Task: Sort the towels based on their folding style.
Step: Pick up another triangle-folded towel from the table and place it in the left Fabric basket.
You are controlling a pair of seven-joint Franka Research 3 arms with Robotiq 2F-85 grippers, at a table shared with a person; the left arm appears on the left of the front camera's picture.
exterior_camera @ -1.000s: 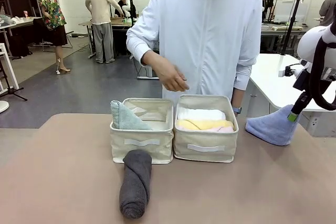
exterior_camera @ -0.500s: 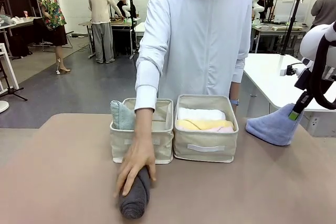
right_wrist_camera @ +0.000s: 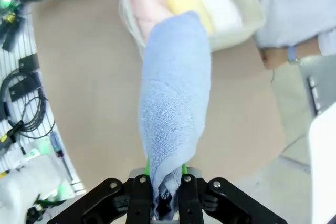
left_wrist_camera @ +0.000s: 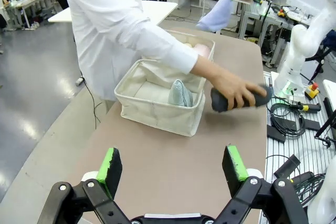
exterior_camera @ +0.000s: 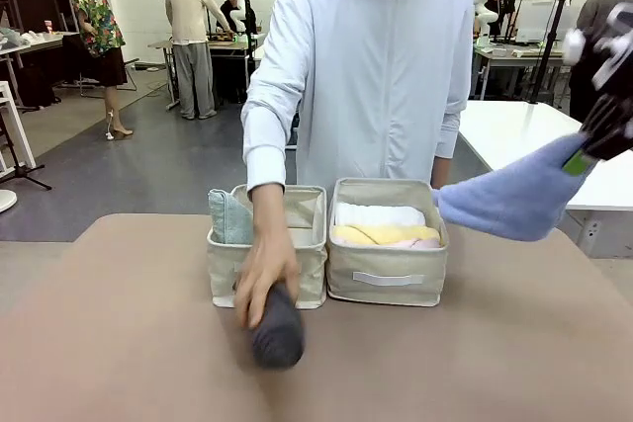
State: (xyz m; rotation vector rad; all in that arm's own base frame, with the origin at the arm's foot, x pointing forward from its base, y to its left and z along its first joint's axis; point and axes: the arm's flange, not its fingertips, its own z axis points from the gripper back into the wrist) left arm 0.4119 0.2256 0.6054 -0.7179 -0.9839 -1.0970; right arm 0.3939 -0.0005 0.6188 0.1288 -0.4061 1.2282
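- Since a second ago the right claw (exterior_camera: 584, 157) has lifted the blue cone towel (exterior_camera: 509, 203) off the tabletop (exterior_camera: 119, 343), and it now hangs just beside the right bin (exterior_camera: 388, 289). A person's hand (exterior_camera: 265, 279) holds the dark grey towel (exterior_camera: 278, 331) front-left of that bin.
- Left wrist view: the left claw (left_wrist_camera: 173, 165) is spread and empty, well short of that bin. The green-grey cone (left_wrist_camera: 180, 94) shows plainly here.
- Right wrist view: the claw pinches the cone's narrow end. The terry looks soft and light and will likely sag, so grip all the folded layers.
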